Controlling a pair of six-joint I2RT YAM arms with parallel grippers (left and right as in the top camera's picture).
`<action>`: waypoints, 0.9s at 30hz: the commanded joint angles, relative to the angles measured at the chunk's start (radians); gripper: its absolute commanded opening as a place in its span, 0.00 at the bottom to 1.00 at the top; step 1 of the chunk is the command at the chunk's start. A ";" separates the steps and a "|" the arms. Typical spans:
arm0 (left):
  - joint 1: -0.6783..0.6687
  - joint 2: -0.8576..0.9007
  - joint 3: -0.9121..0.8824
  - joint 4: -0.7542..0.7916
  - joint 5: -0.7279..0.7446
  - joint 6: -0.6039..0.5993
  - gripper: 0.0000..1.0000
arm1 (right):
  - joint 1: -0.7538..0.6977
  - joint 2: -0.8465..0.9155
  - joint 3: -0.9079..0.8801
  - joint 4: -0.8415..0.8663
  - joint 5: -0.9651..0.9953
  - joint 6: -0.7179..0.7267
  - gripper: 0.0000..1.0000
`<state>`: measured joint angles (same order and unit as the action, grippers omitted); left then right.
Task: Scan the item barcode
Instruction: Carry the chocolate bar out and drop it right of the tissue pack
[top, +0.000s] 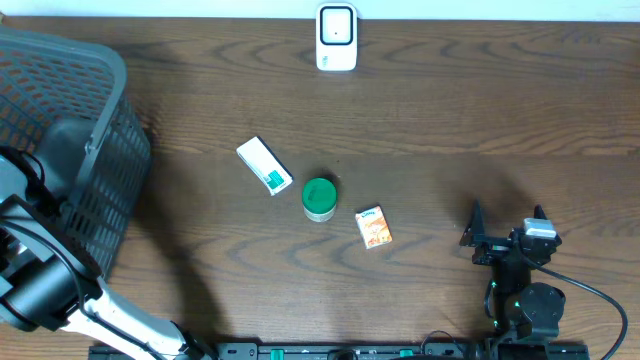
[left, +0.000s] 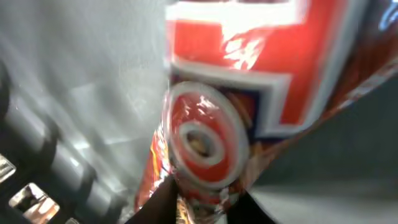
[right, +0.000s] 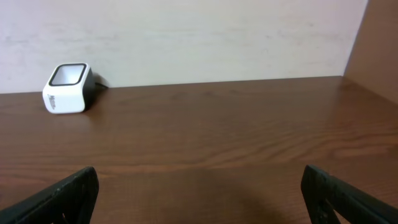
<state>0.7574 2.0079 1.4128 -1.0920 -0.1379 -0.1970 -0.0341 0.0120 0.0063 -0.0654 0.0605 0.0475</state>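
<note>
Here, a glossy red, white and orange packet is seen pinched between the dark fingers of the left gripper, which are closed onto its lower edge inside the grey mesh basket. The rest of the packet rises ahead of the fingertips and fills that view. The right gripper is poised well above the table, its fingers spread wide with nothing between them. The white scanner is seen far ahead of those fingers, to their left, by the wall. A white-and-green box, a green tub and a small orange carton are laid between the two grippers, well apart from both.
</note>
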 joint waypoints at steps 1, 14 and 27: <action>0.006 0.026 0.042 -0.080 -0.004 -0.010 0.14 | 0.008 -0.005 -0.001 -0.003 0.010 -0.008 0.99; 0.005 -0.281 0.592 -0.407 0.079 -0.011 0.08 | 0.008 -0.005 -0.001 -0.003 0.010 -0.008 0.99; -0.317 -0.766 0.579 -0.321 0.730 0.001 0.07 | 0.008 -0.005 -0.001 -0.003 0.010 -0.008 0.99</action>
<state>0.5713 1.2655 1.9980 -1.4128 0.4564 -0.2070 -0.0341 0.0120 0.0063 -0.0654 0.0605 0.0475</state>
